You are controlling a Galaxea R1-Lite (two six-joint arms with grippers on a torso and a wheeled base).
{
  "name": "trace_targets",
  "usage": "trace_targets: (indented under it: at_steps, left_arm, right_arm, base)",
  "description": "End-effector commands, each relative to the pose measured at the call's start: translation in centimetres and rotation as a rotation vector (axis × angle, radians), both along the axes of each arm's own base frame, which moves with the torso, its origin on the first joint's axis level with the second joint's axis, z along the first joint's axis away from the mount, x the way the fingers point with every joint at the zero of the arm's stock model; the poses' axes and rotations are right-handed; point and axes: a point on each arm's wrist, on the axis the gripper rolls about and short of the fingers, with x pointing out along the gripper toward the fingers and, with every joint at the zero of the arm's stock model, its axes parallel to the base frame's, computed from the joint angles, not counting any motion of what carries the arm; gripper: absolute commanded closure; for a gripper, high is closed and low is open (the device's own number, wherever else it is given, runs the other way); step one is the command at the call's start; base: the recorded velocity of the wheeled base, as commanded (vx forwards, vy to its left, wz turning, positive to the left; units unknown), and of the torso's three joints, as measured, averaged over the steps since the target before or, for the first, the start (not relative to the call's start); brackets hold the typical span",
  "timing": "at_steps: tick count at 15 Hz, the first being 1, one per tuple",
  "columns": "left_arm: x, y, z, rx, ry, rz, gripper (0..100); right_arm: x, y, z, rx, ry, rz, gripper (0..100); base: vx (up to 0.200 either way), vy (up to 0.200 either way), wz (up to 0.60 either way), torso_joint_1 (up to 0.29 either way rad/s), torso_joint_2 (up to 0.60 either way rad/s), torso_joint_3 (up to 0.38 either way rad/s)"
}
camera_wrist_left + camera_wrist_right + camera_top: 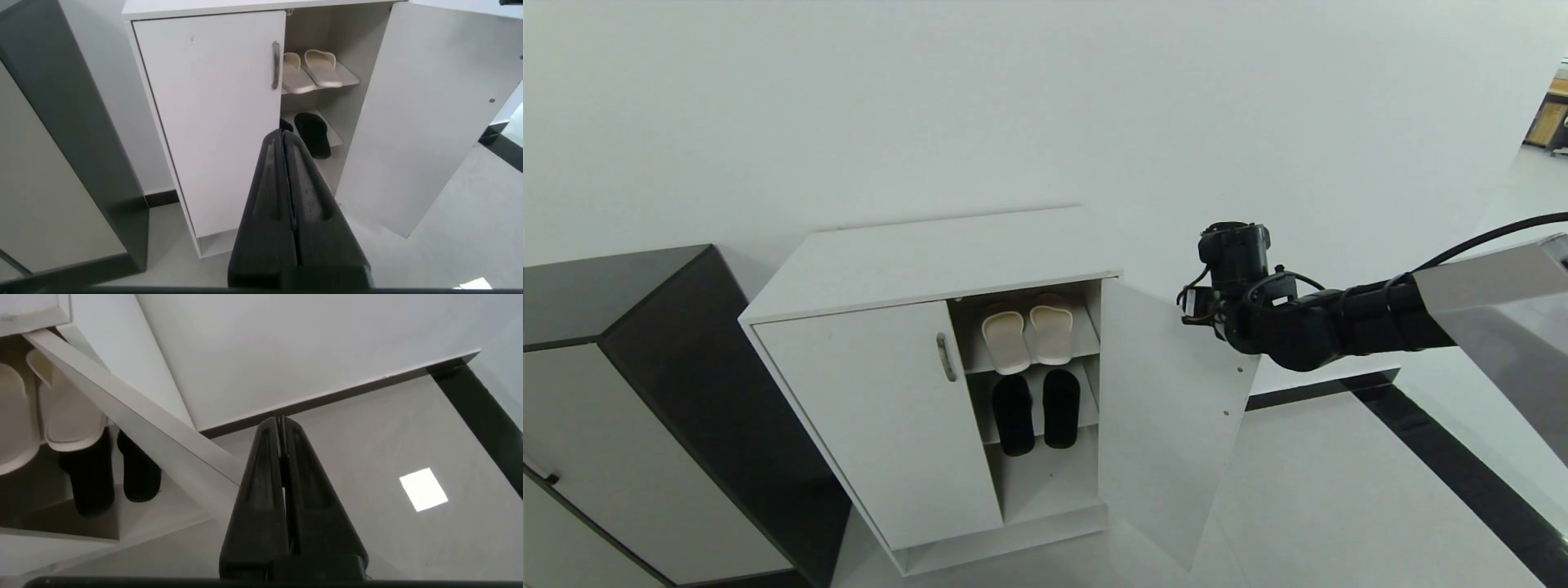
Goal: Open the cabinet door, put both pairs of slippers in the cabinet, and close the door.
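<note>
The white cabinet (931,253) stands against the wall with its left door (874,408) closed and its right door (1168,425) swung open. A beige pair of slippers (1029,336) lies on the upper shelf and a black pair (1037,412) on the shelf below. My right arm (1339,327) is at the open door's top outer corner. The right gripper (280,425) is shut on nothing, on the outer side of the door edge (139,429). My left gripper (284,137) is shut and empty, a little way in front of the closed door (212,106).
A dark grey cabinet (645,367) stands close on the left of the white one. A black stripe (1445,457) crosses the pale floor on the right. A bright patch (423,490) lies on the floor beyond the open door.
</note>
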Motion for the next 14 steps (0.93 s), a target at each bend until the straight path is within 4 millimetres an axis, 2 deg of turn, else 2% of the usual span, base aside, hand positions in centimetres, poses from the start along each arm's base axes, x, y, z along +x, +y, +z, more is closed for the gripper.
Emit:
trace_targets:
  at_steps: [1, 10, 13, 14]
  left_arm:
    - [0.0, 0.0, 0.0, 0.0, -0.001, 0.0, 100]
    - [0.0, 0.0, 0.0, 0.0, -0.001, 0.002, 100]
    - [0.0, 0.0, 0.0, 0.0, -0.001, 0.0, 100]
    - [0.0, 0.0, 0.0, 0.0, -0.001, 0.0, 100]
  right_arm:
    - [0.0, 0.0, -0.4, -0.005, 0.01, 0.0, 100]
    - [-0.4, 0.0, -1.1, -0.017, 0.035, 0.001, 100]
    - [-1.7, 0.5, -1.0, -0.023, 0.048, 0.025, 100]
    - [-2.8, 1.3, -0.6, -0.01, 0.045, 0.043, 100]
  base:
    - [0.0, 0.0, 0.0, 0.0, 0.0, 0.0]
    - [0.0, 0.0, 0.0, 0.0, 0.0, 0.0]
    - [0.0, 0.0, 0.0, 0.0, 0.0, 0.0]
    - [0.0, 0.0, 0.0, 0.0, 0.0, 0.0]
